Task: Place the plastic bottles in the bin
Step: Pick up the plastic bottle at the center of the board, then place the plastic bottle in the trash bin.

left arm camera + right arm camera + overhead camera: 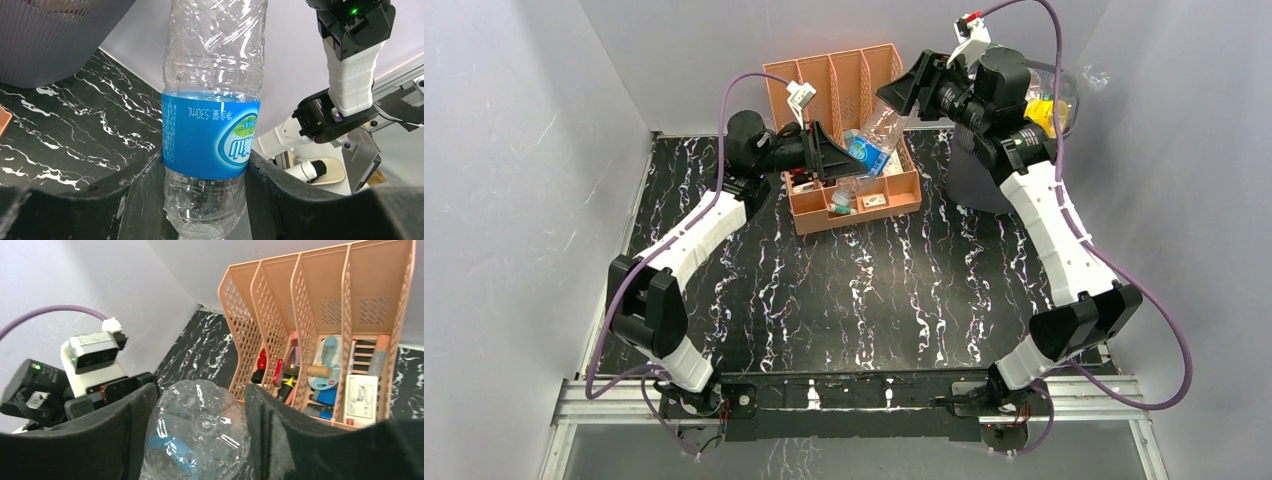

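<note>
- A clear bottle (876, 135) with a blue label was held in the air between the two arms, over the front tray of the peach organizer (839, 75).
- The left jaws were closed on the bottle's labelled middle. In the left wrist view both black fingers (142, 200) were pressed against the sides of the blue label.
- The right jaws were closed round the bottle's base end. In the right wrist view the moulded base filled the gap between the two fingers (280, 440) and touched each of them.
- In the top view the bottle was seen slanted, with its base toward the right arm (1054, 220) and its other end beyond the left jaws, in view over the front tray.
- Droplets were seen on the inside of the bottle's clear wall above the label.
- The bin (979, 175) stood at the far right of the black marbled tabletop (854, 290), partly hidden behind the right arm's wrist. The held bottle was outside it, just to its left.
- Other bottles (1046, 110) were seen inside the bin, one with yellow on it. Their number could not be told.
- The organizer stood on the tabletop at the far middle, with small items lying in its front tray.
- The left arm (694, 230) was stretched from the near left corner toward the organizer.
</note>
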You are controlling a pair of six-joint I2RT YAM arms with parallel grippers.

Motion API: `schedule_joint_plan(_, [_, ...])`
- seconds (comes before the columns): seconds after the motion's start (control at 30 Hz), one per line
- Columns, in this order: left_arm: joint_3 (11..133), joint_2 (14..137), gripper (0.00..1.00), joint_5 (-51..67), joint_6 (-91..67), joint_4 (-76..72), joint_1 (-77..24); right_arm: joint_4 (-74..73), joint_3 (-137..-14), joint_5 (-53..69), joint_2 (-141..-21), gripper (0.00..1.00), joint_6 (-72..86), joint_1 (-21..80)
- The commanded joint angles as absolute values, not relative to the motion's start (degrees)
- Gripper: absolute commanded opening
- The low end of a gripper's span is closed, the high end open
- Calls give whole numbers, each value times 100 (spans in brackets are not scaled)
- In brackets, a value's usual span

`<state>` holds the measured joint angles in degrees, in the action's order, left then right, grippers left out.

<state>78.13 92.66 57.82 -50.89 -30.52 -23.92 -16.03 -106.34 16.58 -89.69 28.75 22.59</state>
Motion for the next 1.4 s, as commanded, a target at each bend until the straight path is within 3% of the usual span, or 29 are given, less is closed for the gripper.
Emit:
schedule_joint_plan(0.0, [8113,9347,50,5719,-5009,-3214,-2408,-1646,-10796,1619,-8657,60,2656,2276])
schedule_joint_plan(0.07, [8207,9408,59,5631,-4954,-3080,-2408,-1739,-10883,1556,-8657,48,2596,2276])
schedule_joint_plan(0.2, [8465,9417,80,5413,-4559,-2434,-2395,-1949,-11237,1108,-8704,46,2298,2261])
schedule_joint_plan(0.37, [8629,9072,94,4882,-3702,-1139,-2154,-2274,-12027,121,-8913,46,1710,2008])
schedule_joint_plan(0.57, [8189,8654,96,4811,-3864,-1022,-1417,-1804,-12472,-1398,-8945,45,1023,1829])
schedule_joint_plan(0.9, [7691,8680,96,4986,-3825,-1221,-1113,1308,-11438,-3398,-8469,43,-69,1819])
schedule_joint_plan(1.13, [7573,8855,96,5179,-4119,-1670,-1063,3125,-12063,-4337,-9204,44,-2103,1649])
schedule_joint_plan(1.37, [7999,9278,95,5368,-4321,-1754,-1055,2782,-13080,-4663,-9913,44,-2396,833])
